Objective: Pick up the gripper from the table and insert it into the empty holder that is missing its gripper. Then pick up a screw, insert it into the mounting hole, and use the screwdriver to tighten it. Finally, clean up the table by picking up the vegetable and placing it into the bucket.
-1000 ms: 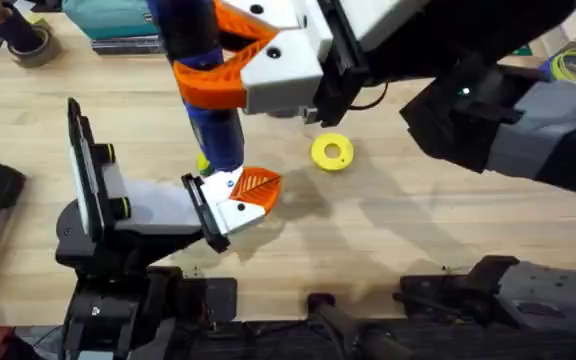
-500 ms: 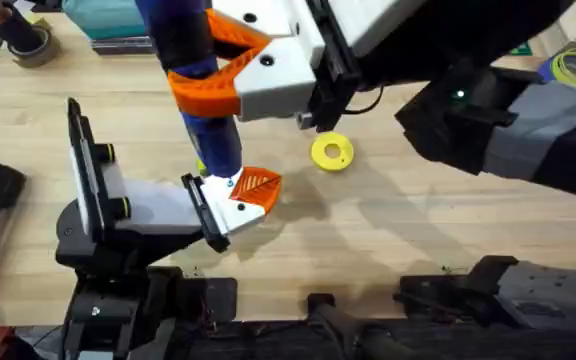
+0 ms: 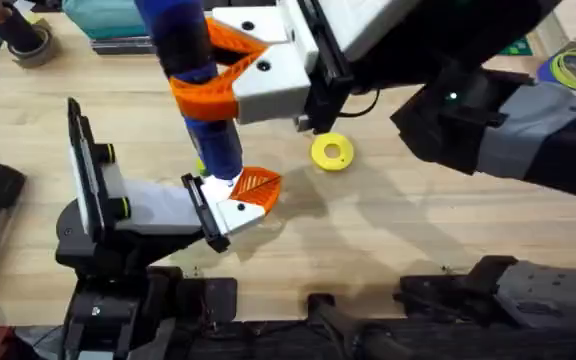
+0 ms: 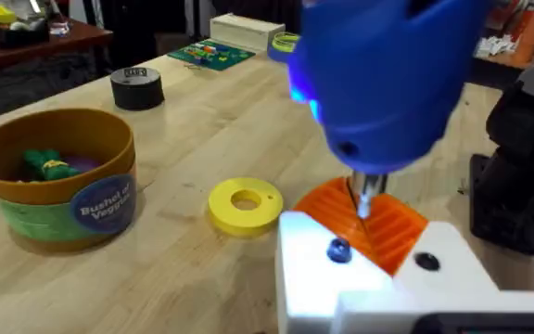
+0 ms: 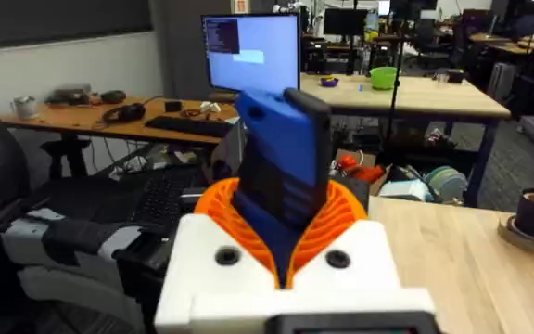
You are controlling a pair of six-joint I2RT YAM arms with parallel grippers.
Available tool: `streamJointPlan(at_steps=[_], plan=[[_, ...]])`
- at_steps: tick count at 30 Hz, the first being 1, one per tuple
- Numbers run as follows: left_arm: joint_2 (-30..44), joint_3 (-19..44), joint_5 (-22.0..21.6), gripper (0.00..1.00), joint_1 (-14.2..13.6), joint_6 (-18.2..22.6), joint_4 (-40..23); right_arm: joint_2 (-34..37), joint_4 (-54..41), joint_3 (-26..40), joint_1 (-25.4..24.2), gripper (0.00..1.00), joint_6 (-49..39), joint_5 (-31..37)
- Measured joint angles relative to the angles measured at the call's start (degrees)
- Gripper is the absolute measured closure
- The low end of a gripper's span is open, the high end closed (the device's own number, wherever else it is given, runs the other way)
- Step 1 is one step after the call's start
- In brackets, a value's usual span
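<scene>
**Screwdriver on the screw, clean-up still to come**

Pale wooden tabletop (image 3: 388, 230) fills the overhead frame, with an office of desks and monitors behind in the right wrist view. At the upper centre of the overhead frame the right gripper (image 3: 230, 60), white with orange ribbed pads, is closed around the body of the blue screwdriver (image 3: 208, 120), holding it upright; the right wrist view shows the same clamp on the blue barrel (image 5: 281, 176). The thin metal tip comes down just left of centre onto the left arm's white holder (image 3: 223, 210), where the orange gripper (image 3: 256, 185) is already seated. In the left wrist view the tip (image 4: 364, 195) meets the top of that orange wedge (image 4: 378, 223), and a small dark screw (image 4: 339, 250) sits in the white mount just below it. Whether the left gripper is open or closed cannot be told.

Judging by this, the insertion is finished and a screw is in place; tightening looks to be the step in hand. Left to do is the clean-up. A sliver of yellow-green, probably the vegetable (image 3: 201, 163), peeks out beside the screwdriver's barrel. The bucket (image 4: 58, 176) stands at the left of the left wrist view, with green and purple toys inside, near the yellow disc (image 4: 245, 204).
</scene>
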Motion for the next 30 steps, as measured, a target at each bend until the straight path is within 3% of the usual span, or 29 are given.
streamJointPlan(at_steps=[30], plan=[[0.0,0.0,0.0,0.985,0.0,0.0,0.0,0.7,0.0,-0.3,0.0,0.976,-1.3,0.0]])
